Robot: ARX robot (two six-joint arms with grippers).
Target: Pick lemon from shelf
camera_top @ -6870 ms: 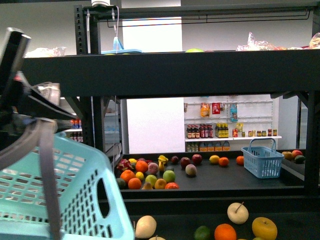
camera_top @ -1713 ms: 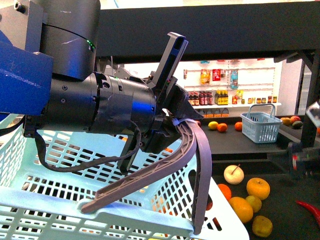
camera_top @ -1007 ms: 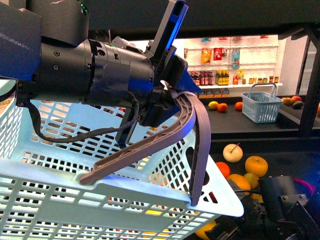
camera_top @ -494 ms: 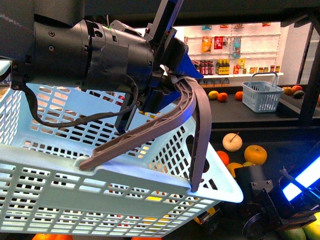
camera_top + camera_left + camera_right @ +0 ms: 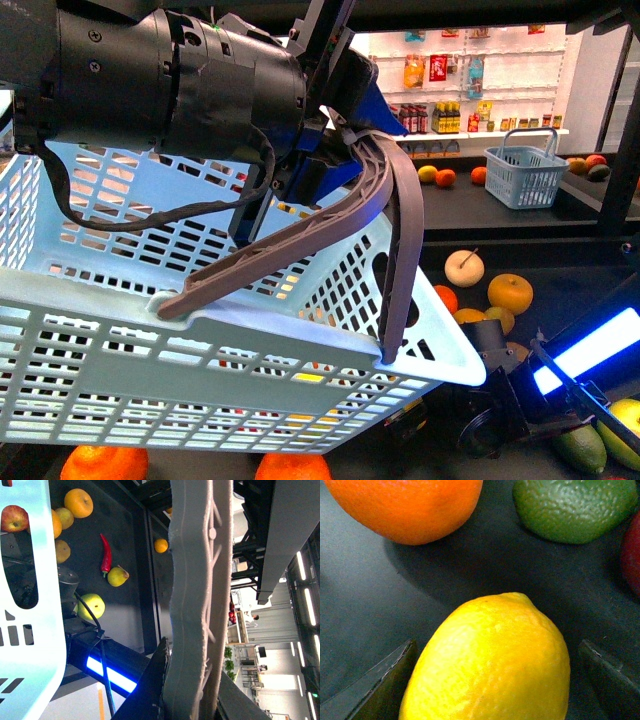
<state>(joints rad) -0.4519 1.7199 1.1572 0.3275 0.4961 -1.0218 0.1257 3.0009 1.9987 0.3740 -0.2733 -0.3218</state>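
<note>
The black shelf point(image 5: 628, 130) frames the scene, its dark tiers strewn with fruit. A large pale blue basket point(image 5: 200, 380) fills most of the front view, hanging tilted from its grey handle point(image 5: 300, 240). The bulky black left arm point(image 5: 170, 80) reaches across above it, and the left hand point(image 5: 350, 135) is clamped tight around the top of that handle. In the left wrist view the handle runs lengthwise straight through the grip. The right arm point(image 5: 590, 355), lit by a blue strip, lies low at the lower right over the bottom tier. Its right hand point(image 5: 492, 672) is spread wide, one dark finger point(image 5: 380, 685) on each side of the lemon point(image 5: 487, 655). A thin gap shows on at least one side, so nothing is squeezed. The lemon lies on the dark tier between those fingers, bright yellow and oval, with its pointed end away from the wrist. Just beyond it sit an orange point(image 5: 405, 505) and a bumpy green fruit point(image 5: 575, 507), both apart from the lemon. Farther back on the tier is a pale fruit with a stem point(image 5: 464, 267), and on the higher tier behind it a small blue basket point(image 5: 527, 178).
</note>
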